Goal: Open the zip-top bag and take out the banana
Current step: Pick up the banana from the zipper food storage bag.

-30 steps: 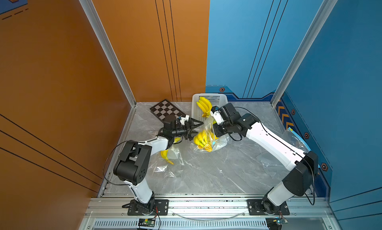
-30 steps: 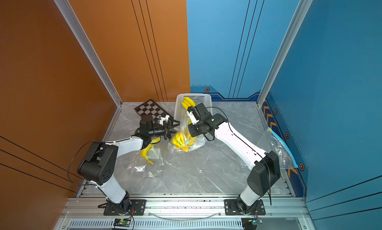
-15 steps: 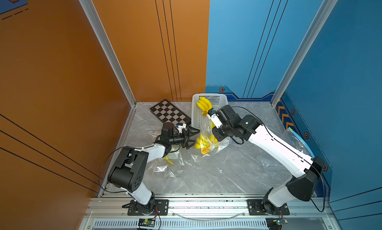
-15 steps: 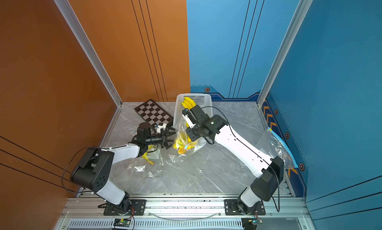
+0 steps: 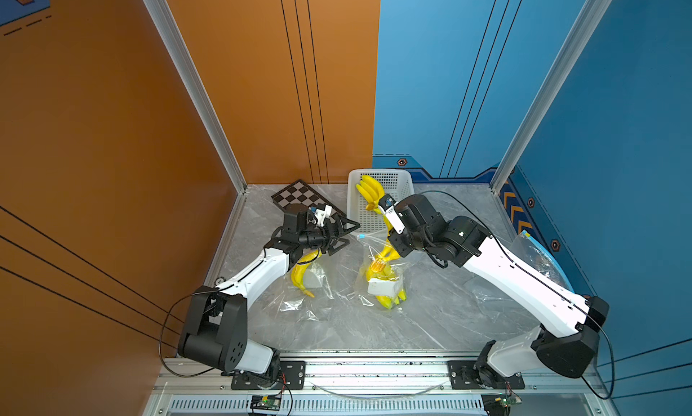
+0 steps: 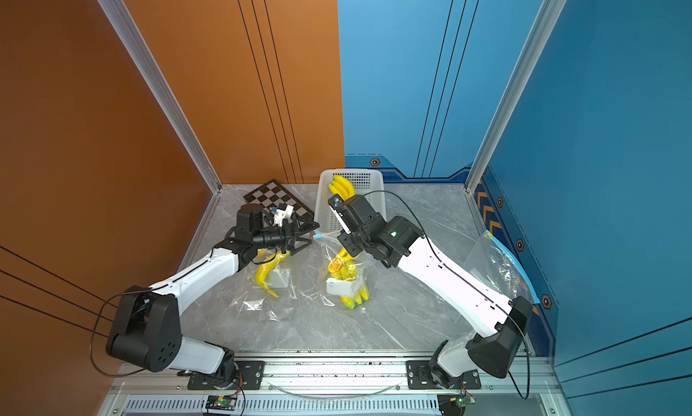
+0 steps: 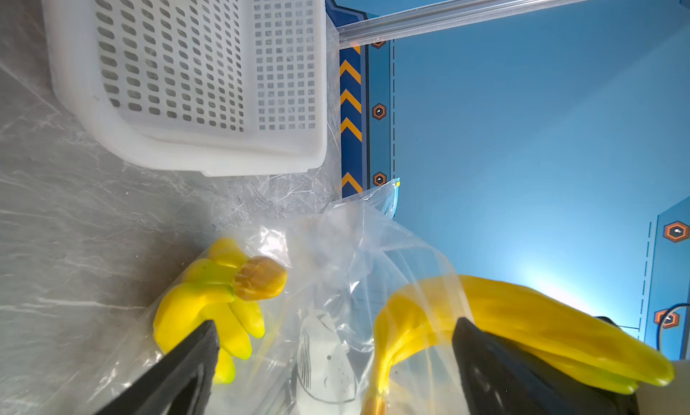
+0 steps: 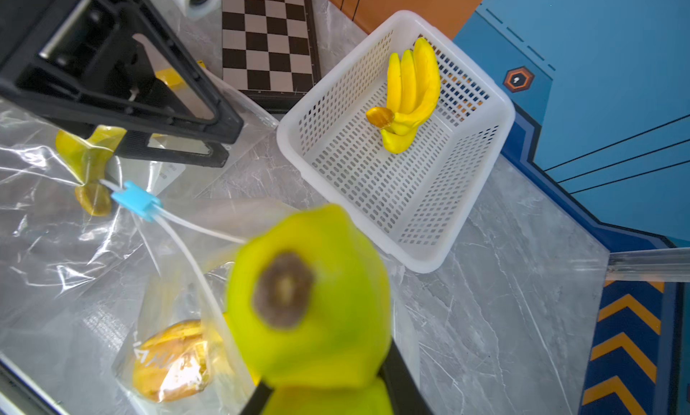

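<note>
Claws first: logged right gripper [image 5: 392, 245] clamped around the end of a yellow banana [image 8: 310, 282], mid-frame in both top views, just below the basket. Logged left gripper [image 5: 351, 233] spread wide and empty, just left of it, fingertips near the bag's top edge. Rest by size. Grey marble table [image 5: 430, 320] across the lower half of the frame. White mesh basket [image 5: 398, 182] at upper centre against the back wall, holding a separate banana bunch [image 5: 370, 191]. Clear zip-top bag [image 5: 369, 255] at centre, mouth parted, upper edge lifted toward the held banana; extent of that banana inside the plastic not discernible. Second bunch [image 5: 389, 300] lying in the bag's lower part, white label over it. Another clear bag [image 5: 299, 305] left of centre under the left arm, a banana inside; a crumpled bag [image 5: 539, 257] at the right edge. Checkerboard [image 5: 299, 197] left of the basket. Blue slider [image 8: 136, 200] at the zip's end nearest the left gripper.
</note>
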Tool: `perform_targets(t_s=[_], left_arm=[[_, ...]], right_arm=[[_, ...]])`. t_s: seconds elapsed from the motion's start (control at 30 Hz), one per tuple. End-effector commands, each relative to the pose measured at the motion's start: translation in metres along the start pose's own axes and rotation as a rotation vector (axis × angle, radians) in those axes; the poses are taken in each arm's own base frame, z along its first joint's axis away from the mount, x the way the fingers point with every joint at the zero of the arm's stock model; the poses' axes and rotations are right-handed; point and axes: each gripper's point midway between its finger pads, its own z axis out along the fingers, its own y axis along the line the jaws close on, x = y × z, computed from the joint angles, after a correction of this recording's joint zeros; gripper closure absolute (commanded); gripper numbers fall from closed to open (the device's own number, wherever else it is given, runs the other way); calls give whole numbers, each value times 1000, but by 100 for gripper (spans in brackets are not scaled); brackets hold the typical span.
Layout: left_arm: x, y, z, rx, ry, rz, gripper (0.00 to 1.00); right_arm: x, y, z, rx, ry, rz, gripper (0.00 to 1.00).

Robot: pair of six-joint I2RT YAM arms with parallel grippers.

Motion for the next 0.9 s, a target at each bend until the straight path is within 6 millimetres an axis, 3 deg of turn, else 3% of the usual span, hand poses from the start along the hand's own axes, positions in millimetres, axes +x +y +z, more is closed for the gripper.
perform_targets(t_s=[0.0,0.13,0.23,0.3,0.47,0.6,0.67,0.87], left_arm=[[14,15,2,-56,45,-13,2],[11,4,-1,-40,30,3,2],[3,-19,-4,8,10,26,2],[-1,-31,-7,21,-8,44,2],[0,-40,-9,32,-20,71,2],[4,-29,-9,17,-13,53,2],[7,-26,-8,14,-4,51,2],[11,-21,0,3,17,46,2]], right_arm=[[-17,-39,-21,185,-70,17,80],[-32,-59,-39,252,-118,33,80],[-30,-54,-34,205,-113,50,80],[-25,-61,-32,280,-83,22,80],[-21,-119,-52,586,-40,33,76],[-36,-163,-66,640,-88,185,74],[-44,-169,-47,562,-107,260,74],[-60,-175,59,329,-103,454,75]])
